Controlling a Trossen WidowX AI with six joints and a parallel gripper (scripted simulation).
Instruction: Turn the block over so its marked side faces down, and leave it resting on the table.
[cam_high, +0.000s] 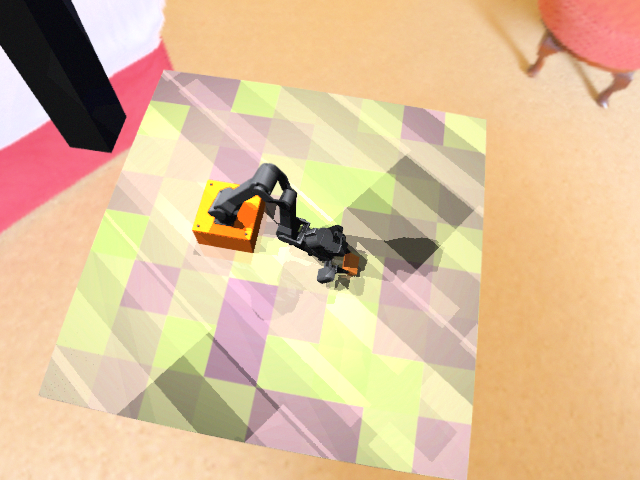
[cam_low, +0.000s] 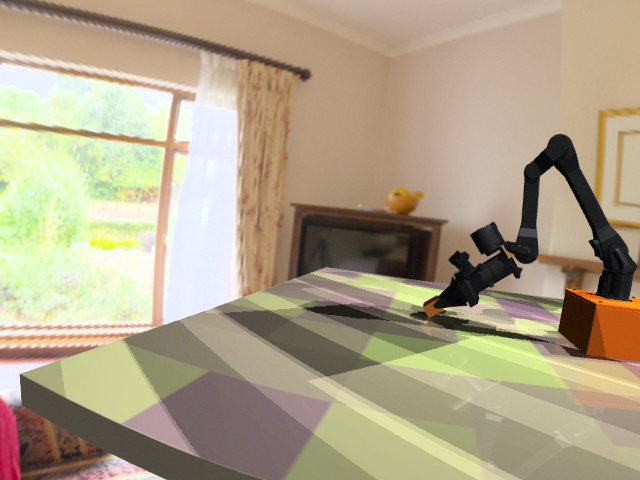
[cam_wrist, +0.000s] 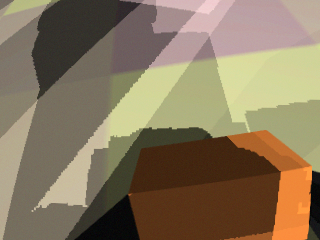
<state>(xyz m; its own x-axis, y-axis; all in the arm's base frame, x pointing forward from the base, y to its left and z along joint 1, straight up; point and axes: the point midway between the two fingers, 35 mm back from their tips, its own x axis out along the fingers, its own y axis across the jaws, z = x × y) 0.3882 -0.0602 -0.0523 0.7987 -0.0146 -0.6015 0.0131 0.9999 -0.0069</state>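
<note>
The orange block (cam_high: 351, 262) (cam_low: 431, 307) (cam_wrist: 205, 212) is held tilted, very low over the patterned table (cam_high: 294, 408) (cam_low: 248, 408). I cannot tell whether its lower edge touches the table. My gripper (cam_high: 348, 266) (cam_low: 434, 305) is shut on the block and slants down and outward, away from the arm's base. In the wrist view the block fills the lower right, with dark fingers at its left and right sides. No marking is recognisable on the faces that show, and the marked side cannot be made out.
The arm stands on an orange base box (cam_high: 224, 241) (cam_low: 599, 325) on the table. A black post (cam_high: 77, 98) shows at the upper left of the top view. Dark shadows lie across the table around the block.
</note>
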